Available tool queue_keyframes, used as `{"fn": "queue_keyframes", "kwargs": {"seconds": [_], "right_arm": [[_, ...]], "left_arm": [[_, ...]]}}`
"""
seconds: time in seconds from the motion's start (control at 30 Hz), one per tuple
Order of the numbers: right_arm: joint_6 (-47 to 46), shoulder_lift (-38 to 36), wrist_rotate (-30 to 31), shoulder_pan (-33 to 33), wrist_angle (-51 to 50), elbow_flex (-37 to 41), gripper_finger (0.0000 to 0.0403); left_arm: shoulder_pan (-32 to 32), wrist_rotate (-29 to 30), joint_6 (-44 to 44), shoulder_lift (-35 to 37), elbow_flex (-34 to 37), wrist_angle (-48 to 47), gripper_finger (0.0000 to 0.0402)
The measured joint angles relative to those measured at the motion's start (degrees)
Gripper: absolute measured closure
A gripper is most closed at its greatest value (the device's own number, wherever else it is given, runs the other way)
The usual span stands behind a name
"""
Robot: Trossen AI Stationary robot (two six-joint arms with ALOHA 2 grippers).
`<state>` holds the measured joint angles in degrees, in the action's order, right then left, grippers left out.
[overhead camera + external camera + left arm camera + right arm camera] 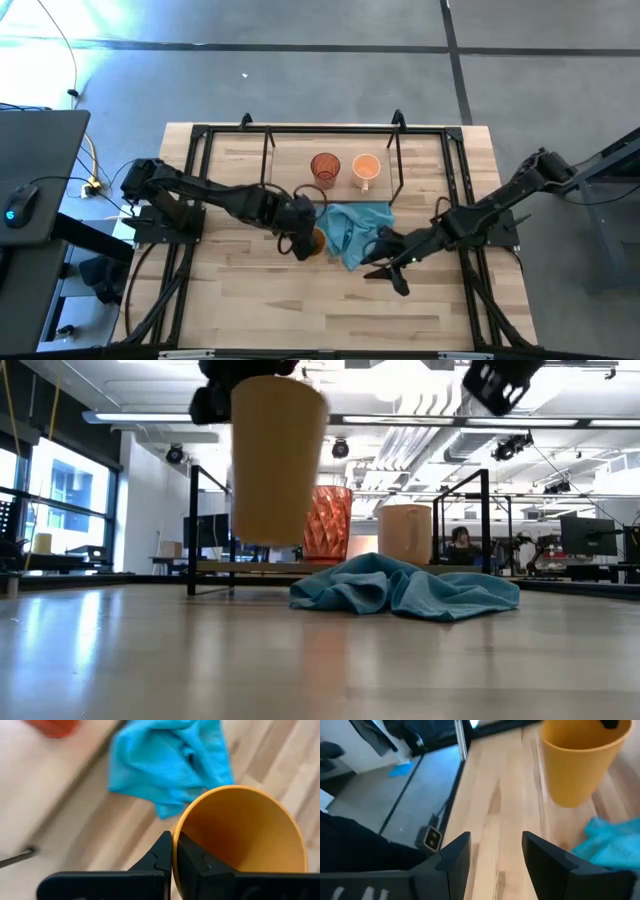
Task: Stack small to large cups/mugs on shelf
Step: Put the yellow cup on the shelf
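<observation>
Left hand: fingers pinched shut on the rim of the amber cup, one finger inside the wall and one outside. Cup hangs clear of the counter, left of the cloth.
Grip risk: hold is on one thin edge only. My judgement: a quick swing or a tilt of the wrist could let the cup pivot or slip out and drop to the counter.
Red cup: upright on the shelf, left of the mug.
Mug: upright on the shelf, just beside the red cup, apart from it; handle toward the near side.
Path risk: shelf frame posts stand between the carried cup and the shelf board. A low approach could clip the frame or knock the red cup over.
Stacking risk: which cup is smallest cannot be told from here. A wrong order would leave the amber cup jammed or perched loose.
Cloth: crumpled on the counter in front of the shelf, between the two hands. A dropped cup could land on it and roll.
Right hand: fingers part open, empty, well above the counter right of the cloth. Risk: it sits near the carry path; any drift left could meet the left arm.
</observation>
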<state>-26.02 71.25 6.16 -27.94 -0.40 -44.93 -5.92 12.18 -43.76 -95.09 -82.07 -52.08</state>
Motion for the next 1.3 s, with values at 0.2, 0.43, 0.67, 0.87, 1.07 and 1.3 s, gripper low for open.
{"fn": "queue_keyframes", "kwargs": {"seconds": [0.2, 0.43, 0.67, 0.87, 1.07, 1.3], "right_arm": [[3.86, -6.19, 1.92, -0.77, 2.72, 0.00, 0.0233], [8.01, -13.43, 5.59, -0.99, 3.47, -0.01, 0.0233], [11.53, -17.50, 7.78, -0.99, 4.02, 0.00, 0.0233], [13.03, -19.09, 7.88, -0.94, 5.42, -0.01, 0.0233], [12.78, -19.64, 8.01, -0.94, 5.68, -0.02, 0.0233], [12.56, -19.62, 8.24, -0.94, 5.61, -0.02, 0.0233]], "left_arm": [[2.72, 1.09, 3.05, 2.84, -0.89, -5.33, 0.0401], [6.77, 4.29, 6.00, 7.10, -0.89, -8.99, 0.0401], [12.05, 8.59, 9.75, 9.59, -0.91, -9.46, 0.0401], [18.26, 8.75, 14.59, 9.61, -0.24, -7.05, 0.0401], [24.20, 5.93, 18.34, 9.55, 1.64, -3.75, 0.0401], [29.30, 1.61, 20.48, 9.53, 5.46, -1.59, 0.0401]]}}
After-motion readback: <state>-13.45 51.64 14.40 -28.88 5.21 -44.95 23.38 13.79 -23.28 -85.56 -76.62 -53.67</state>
